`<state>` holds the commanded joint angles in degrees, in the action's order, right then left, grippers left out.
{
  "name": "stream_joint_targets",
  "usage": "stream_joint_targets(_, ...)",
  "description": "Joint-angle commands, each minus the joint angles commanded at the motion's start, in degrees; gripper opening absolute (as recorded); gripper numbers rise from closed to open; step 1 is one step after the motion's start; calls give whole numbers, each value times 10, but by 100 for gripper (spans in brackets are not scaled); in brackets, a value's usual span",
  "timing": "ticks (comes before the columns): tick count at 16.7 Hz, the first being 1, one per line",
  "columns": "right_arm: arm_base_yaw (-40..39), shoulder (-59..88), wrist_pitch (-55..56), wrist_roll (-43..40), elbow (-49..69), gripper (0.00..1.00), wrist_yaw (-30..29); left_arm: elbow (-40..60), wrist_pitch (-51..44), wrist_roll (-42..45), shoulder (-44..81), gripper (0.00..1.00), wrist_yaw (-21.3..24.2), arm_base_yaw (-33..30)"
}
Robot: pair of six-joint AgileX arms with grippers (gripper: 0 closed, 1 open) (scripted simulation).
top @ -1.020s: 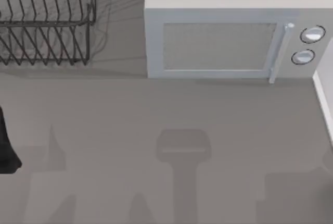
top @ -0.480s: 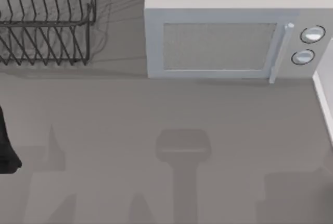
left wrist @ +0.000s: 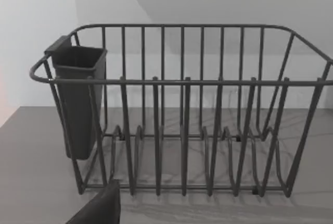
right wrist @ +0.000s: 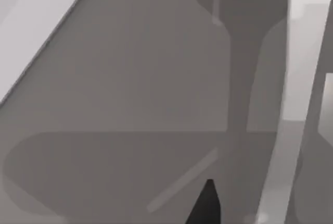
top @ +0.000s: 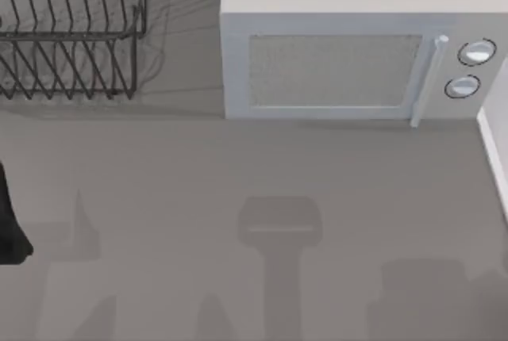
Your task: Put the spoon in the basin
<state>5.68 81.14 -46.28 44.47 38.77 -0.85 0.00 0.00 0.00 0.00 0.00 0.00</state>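
In the top view, my left arm (top: 9,222) is sitting at the table's (top: 238,174) left edge as a dark shape, low and close to the surface. A wire rack (top: 71,47) is standing at the back left, and a microwave (top: 349,47) is standing just to its right, door closed.

In the left wrist view, the camera is looking level at the rack (left wrist: 182,109), so the arm is pointing toward it from a little way off. A dark cup (left wrist: 78,99) is hanging on one end of the rack. A dark tip of the left gripper (left wrist: 99,208) is poking in at the edge; I cannot tell whether that claw is apart or together.

In the right wrist view, the right gripper (right wrist: 205,206) is showing as one dark tip over grey surfaces, and its state I cannot tell either. A thin pale streak (right wrist: 182,179) is lying just beside it; I cannot tell whether it is the spoon, nor where the basin is.
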Motion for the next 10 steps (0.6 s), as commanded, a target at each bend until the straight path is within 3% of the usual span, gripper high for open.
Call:
stream_joint_targets(5,2,-53,-162,-2,89,0,0,0,0,0,0,100,0,0)
stream_joint_targets(10,3,-78,-201,-5,119,0,0,0,0,0,0,100,0,0)
